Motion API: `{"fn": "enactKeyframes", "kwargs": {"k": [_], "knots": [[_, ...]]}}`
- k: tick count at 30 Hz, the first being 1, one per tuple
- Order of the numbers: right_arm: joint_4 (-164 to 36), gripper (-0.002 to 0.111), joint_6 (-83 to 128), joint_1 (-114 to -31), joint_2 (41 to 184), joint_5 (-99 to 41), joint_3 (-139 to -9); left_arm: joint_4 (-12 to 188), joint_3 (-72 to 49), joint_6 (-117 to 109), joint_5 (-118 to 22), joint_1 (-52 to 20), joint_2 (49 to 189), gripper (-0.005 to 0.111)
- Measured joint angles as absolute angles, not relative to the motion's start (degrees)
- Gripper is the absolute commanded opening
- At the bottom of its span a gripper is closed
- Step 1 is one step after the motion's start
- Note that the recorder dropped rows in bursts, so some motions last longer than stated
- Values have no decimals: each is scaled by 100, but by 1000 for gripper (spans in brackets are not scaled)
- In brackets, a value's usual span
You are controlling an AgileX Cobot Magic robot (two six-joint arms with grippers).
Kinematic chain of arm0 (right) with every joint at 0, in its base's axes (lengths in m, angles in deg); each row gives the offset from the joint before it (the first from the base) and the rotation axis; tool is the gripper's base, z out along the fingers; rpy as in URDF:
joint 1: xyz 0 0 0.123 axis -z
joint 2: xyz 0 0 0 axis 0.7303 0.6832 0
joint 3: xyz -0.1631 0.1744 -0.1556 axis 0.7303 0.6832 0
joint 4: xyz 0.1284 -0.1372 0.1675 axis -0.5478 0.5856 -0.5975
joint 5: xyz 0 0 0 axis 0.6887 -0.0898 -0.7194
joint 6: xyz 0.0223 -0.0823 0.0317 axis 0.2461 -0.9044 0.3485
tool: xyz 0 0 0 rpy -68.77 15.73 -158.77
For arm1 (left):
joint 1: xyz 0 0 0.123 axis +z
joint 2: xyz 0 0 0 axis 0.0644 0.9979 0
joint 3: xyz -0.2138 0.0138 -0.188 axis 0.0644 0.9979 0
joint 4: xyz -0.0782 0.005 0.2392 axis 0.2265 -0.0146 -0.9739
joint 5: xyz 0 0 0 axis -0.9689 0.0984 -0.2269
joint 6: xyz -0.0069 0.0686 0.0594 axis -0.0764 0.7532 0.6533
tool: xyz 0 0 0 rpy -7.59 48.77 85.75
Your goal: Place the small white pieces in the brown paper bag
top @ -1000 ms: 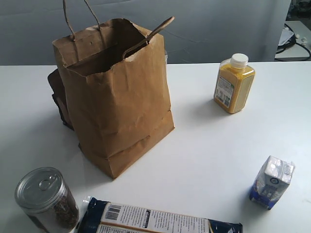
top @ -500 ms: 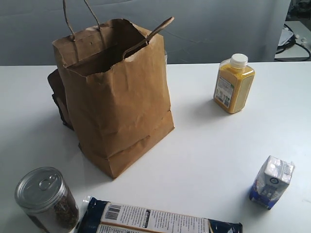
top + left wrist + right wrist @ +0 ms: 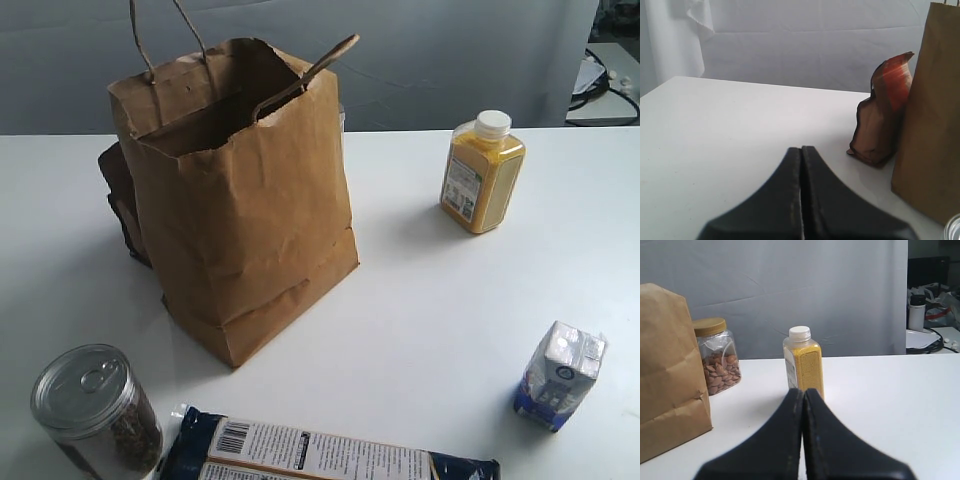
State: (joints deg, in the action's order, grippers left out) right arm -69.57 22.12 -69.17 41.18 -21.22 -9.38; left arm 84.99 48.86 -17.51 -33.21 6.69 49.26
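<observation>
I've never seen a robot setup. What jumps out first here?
The tall brown paper bag dominates, standing open-topped on the white table, left of centre in the exterior view. To its right stands a yellow bottle with a white cap, and a pull-tab can sits at that view's lower left. In the wrist views the left claw and the right claw are each black, shut and empty.

Paper bag [image 3: 245, 200]: plain brown. Pouch [image 3: 882, 117] behind bag: brown, orange-red top. Bottle [image 3: 482, 172] right of bag: yellow, white cap. Carton [image 3: 560, 375]: white, blue bottom. Can [image 3: 95, 410] in front of bag: silver lid. Packet [image 3: 320, 455]: dark blue, white label, black barcode stripes. Jar [image 3: 716, 355]: yellow lid, brown nuts. Table [image 3: 450, 300]: white.
</observation>
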Motion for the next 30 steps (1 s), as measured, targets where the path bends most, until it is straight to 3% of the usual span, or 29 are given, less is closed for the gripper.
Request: {"fn": "enactKeyframes", "kwargs": {"k": [30], "knots": [[-6948, 0, 2198, -6729, 4118, -2112, -938, 8499, 4886, -1751, -3321, 669, 4926, 0]]}}
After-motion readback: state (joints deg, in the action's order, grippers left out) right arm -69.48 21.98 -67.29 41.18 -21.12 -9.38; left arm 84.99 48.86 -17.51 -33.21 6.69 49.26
